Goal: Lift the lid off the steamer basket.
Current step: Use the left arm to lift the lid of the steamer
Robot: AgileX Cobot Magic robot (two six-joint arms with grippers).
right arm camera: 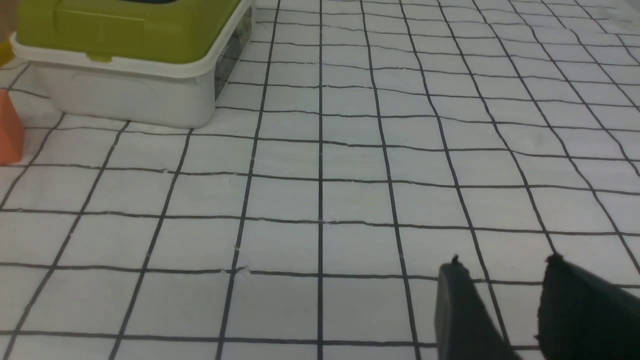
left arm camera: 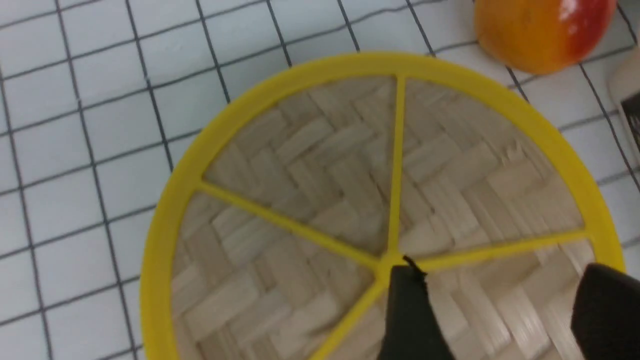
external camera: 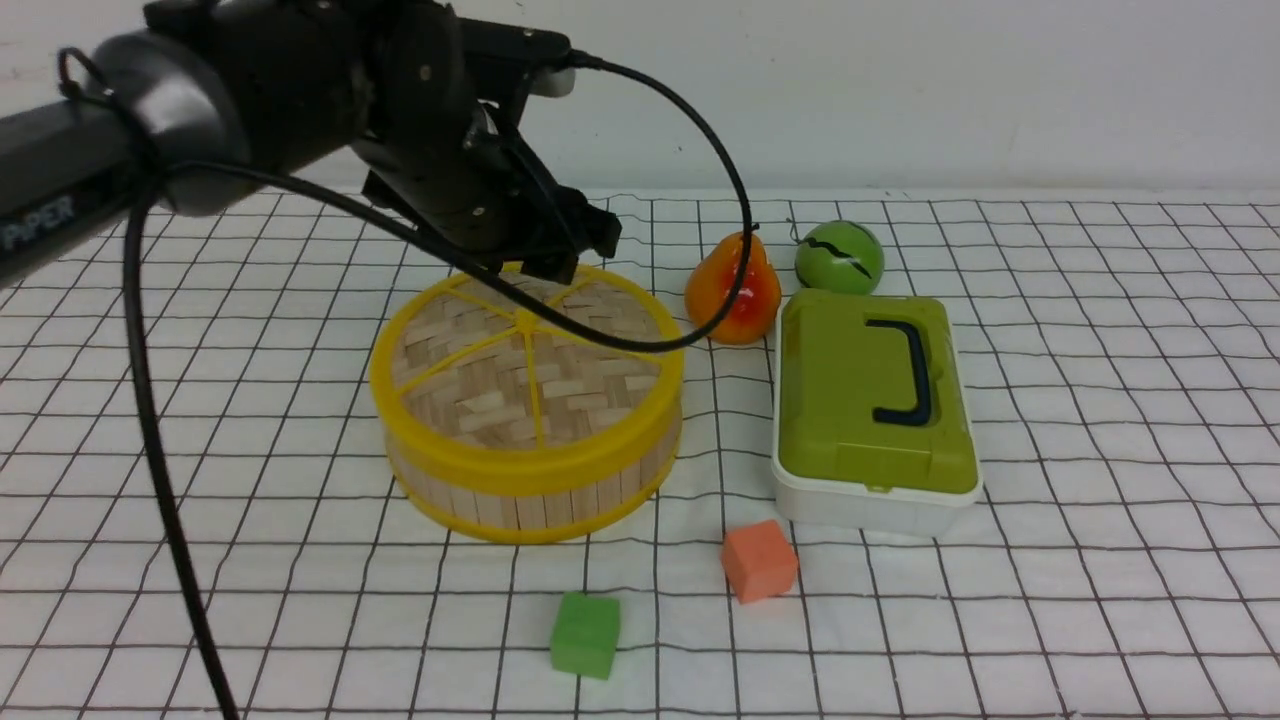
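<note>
The lid [external camera: 525, 355], a woven pale bamboo disc with a yellow rim and yellow spokes, lies flat on the steamer basket [external camera: 520, 495] left of the table's middle. My left gripper [external camera: 575, 250] hovers just above the lid's far edge. In the left wrist view the lid [left arm camera: 320, 165] fills the frame. The left gripper [left arm camera: 500, 285] is open and empty over it, with one finger [left arm camera: 410, 315] near the hub and the other [left arm camera: 607, 310] near the rim. My right gripper [right arm camera: 502, 270] is open and empty low over bare cloth, out of the front view.
A white box with a green lid [external camera: 875, 410] stands right of the basket, also showing in the right wrist view [right arm camera: 125, 60]. An orange-red pear [external camera: 733, 290] and a green fruit [external camera: 839, 257] lie behind. An orange cube [external camera: 760, 560] and a green cube [external camera: 585, 633] lie in front. A black cable [external camera: 700, 330] hangs across the lid.
</note>
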